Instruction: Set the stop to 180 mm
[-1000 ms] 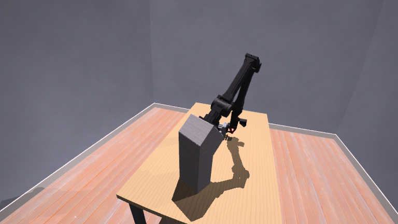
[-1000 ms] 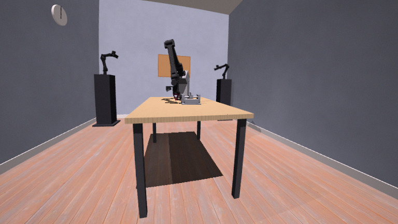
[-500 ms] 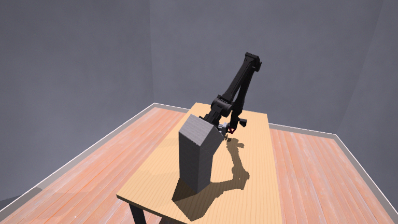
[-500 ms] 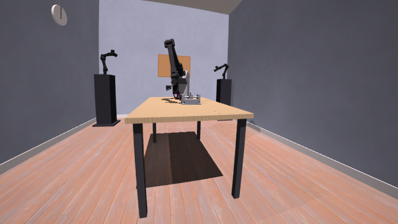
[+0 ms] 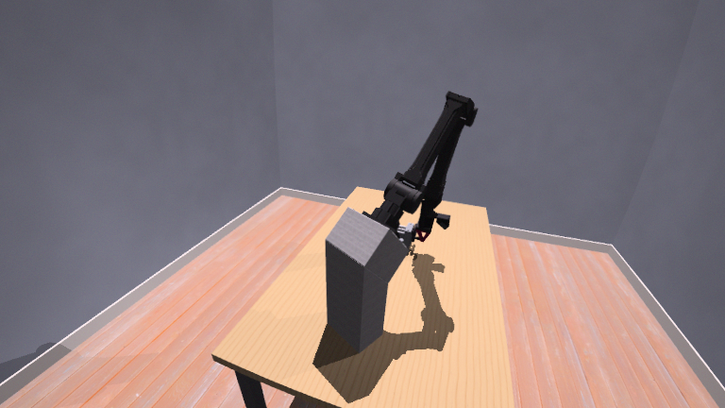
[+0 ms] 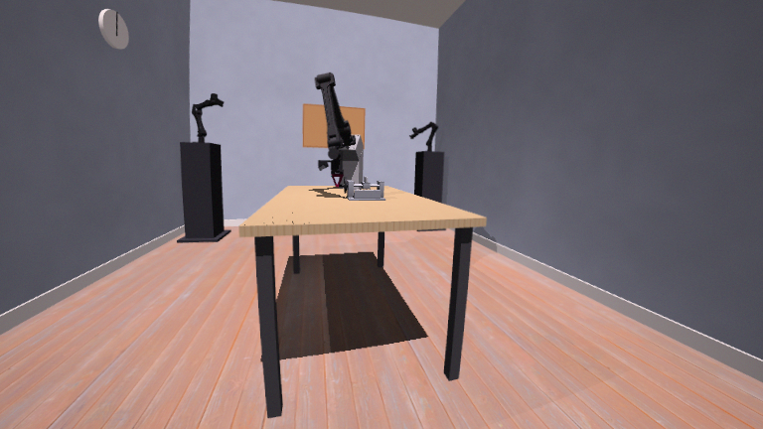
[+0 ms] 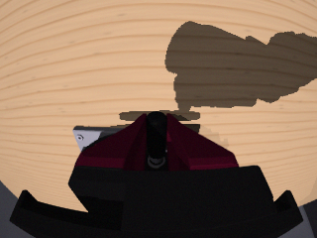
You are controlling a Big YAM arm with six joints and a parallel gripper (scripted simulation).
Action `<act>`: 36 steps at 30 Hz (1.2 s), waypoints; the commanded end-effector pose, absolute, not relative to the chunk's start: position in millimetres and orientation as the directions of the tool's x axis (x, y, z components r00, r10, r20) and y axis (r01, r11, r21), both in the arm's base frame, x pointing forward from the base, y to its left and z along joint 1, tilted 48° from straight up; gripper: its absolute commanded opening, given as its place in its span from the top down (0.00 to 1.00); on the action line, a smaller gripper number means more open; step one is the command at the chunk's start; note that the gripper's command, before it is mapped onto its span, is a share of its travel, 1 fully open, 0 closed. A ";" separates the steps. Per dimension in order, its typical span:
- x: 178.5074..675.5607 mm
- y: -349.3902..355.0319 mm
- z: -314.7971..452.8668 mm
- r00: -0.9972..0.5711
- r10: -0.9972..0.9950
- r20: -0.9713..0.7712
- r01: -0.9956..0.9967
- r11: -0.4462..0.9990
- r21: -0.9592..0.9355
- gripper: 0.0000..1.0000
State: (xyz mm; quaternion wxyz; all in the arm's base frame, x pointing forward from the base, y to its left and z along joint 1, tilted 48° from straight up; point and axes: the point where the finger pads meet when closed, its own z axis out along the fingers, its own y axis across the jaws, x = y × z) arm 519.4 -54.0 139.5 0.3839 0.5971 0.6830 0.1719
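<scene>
seen close up from the wrist: pincer [image 7: 157, 134] pointing down, dark red fingers clamped on a small black knob, the handwheel [image 7: 157, 129], right between them. black and rounded, poking up past the fingertips. hard to tell its full shape, since most of it sits hidden behind the fingers. a bit of pale grey metal [image 7: 89, 138] peeking out on the left, just beside the fingers. below that, tan wooden worktop [image 7: 79, 40] with a dark arm shadow on it.

farther off, from the front: black arm [image 6: 333, 115] bent over, pincer low at the left end of a grey rail fixture [image 6: 366, 189] on the far part of the worktop. stop on the rail too small to make out; no number readable.

from above: tall grey housing [image 5: 357, 275] blocking most of the fixture, only a sliver showing beside the pincer.

far back: two more black arms on dark pedestals [image 6: 200, 188], an orange board [image 6: 315, 126] and a round clock [image 6: 113, 28] on the walls.
</scene>
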 end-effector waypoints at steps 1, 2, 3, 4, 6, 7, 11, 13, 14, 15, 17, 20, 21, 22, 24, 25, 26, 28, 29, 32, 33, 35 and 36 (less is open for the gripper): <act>506.7 -61.4 142.4 0.030 0.946 -0.323 0.698 0.211 0.684 0.94; 506.7 -61.4 142.5 0.030 0.946 -0.322 0.698 0.211 0.684 0.94; 506.7 -60.7 142.8 0.029 0.946 -0.322 0.698 0.211 0.684 0.94; 506.5 -59.2 143.5 0.028 0.947 -0.321 0.697 0.211 0.685 0.94; 505.8 -54.1 146.3 0.022 0.947 -0.320 0.695 0.215 0.686 0.94; 505.1 -51.1 148.3 0.017 0.947 -0.320 0.694 0.219 0.686 0.94; 501.3 -45.6 156.8 0.013 0.948 -0.319 0.693 0.222 0.686 0.94; 500.0 -44.7 159.5 0.013 0.948 -0.319 0.693 0.222 0.686 0.94; 499.5 -45.9 160.2 0.015 0.947 -0.319 0.693 0.220 0.686 0.94; 499.2 -47.3 160.5 0.018 0.947 -0.319 0.694 0.218 0.686 0.94; 499.2 -47.3 160.5 0.018 0.947 -0.319 0.694 0.218 0.686 0.94; 498.9 -49.3 160.9 0.020 0.947 -0.322 0.695 0.218 0.685 0.94; 498.9 -47.8 161.6 0.019 0.947 -0.321 0.694 0.218 0.686 0.94; 498.9 -45.3 162.7 0.016 0.947 -0.319 0.693 0.220 0.686 0.94; 501.5 -42.5 170.9 0.016 0.948 -0.319 0.686 0.222 0.693 0.94; 502.4 -41.8 175.1 0.017 0.948 -0.319 0.683 0.222 0.696 0.94; 502.3 -41.1 177.9 0.017 0.948 -0.319 0.682 0.222 0.697 0.94; 501.2 -39.7 181.8 0.017 0.948 -0.319 0.682 0.222 0.697 0.94; 500.6 -39.2 183.0 0.017 0.948 -0.319 0.683 0.222 0.696 0.94; 498.0 -38.5 181.8 0.015 0.948 -0.319 0.687 0.222 0.692 0.94; 498.0 -38.5 181.8 0.015 0.948 -0.319 0.687 0.222 0.692 0.94; 496.7 -38.7 179.8 0.012 0.947 -0.321 0.690 0.225 0.688 0.94; 496.8 -38.7 180.0 0.012 0.947 -0.321 0.689 0.225 0.689 0.94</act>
